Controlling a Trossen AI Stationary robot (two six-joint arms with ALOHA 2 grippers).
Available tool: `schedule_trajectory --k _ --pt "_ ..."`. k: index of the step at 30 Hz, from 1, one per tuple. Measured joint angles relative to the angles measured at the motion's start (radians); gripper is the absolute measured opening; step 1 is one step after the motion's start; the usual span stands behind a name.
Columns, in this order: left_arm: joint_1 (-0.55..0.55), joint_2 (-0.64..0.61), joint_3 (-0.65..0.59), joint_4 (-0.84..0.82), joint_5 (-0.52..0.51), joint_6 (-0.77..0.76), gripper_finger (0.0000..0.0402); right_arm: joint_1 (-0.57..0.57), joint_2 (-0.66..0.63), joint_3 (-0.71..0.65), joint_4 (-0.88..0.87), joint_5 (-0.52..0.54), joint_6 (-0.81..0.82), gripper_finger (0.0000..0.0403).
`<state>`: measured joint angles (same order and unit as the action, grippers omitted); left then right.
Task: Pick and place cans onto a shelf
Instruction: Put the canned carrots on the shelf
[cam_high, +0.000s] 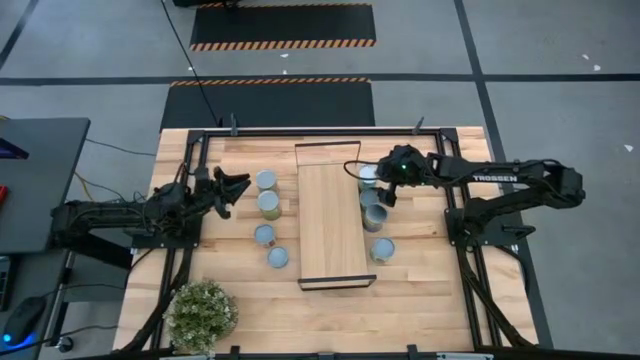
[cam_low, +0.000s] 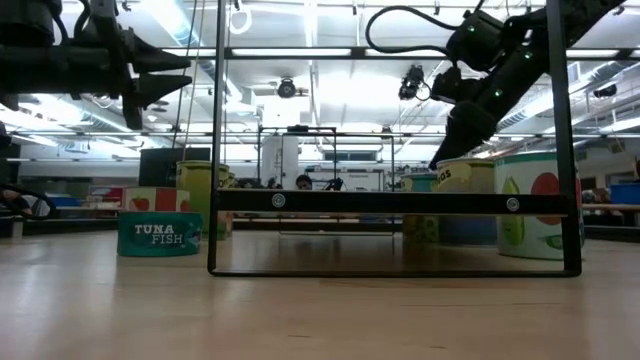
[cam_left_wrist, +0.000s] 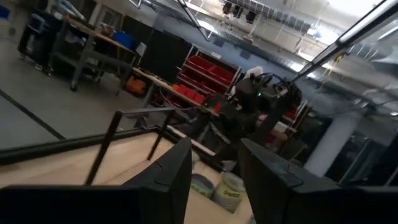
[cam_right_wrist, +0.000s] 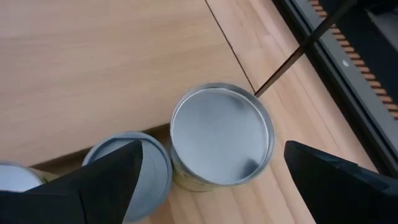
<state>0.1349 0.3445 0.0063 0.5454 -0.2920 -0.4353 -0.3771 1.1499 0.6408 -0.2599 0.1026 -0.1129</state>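
The shelf (cam_high: 332, 225) lies lengthwise in the middle of the table, with a black frame at each short end. Several cans stand on the table on each side of it: a left row (cam_high: 268, 203) and a right row (cam_high: 376, 217). My right gripper (cam_right_wrist: 214, 149) is open above the farthest can of the right row (cam_right_wrist: 222, 137), one finger on each side of it and apart from it. The neighbouring can (cam_right_wrist: 134, 168) stands close by. My left gripper (cam_high: 236, 192) is open and empty, raised above the table beside the left row.
A bushy green plant (cam_high: 202, 312) stands at the table's near left corner. Black rails (cam_high: 190, 160) run along the table's sides. In the low view a tuna can (cam_low: 160, 232) stands left of the shelf's end frame (cam_low: 395, 200).
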Motion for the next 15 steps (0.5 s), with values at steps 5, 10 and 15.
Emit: schedule_trajectory --k 5,10,15 --pt "0.001 0.002 0.0 0.017 -0.102 0.086 0.0139 0.011 0.043 0.09 -0.055 -0.011 0.039 0.04" --pt "0.003 0.002 0.0 0.047 -0.21 0.187 0.0139 0.006 0.116 0.162 -0.117 -0.009 -0.002 0.04" --pt "0.002 0.002 0.0 0.043 -0.216 0.204 0.0139 0.001 0.2 0.257 -0.221 -0.008 -0.021 0.04"
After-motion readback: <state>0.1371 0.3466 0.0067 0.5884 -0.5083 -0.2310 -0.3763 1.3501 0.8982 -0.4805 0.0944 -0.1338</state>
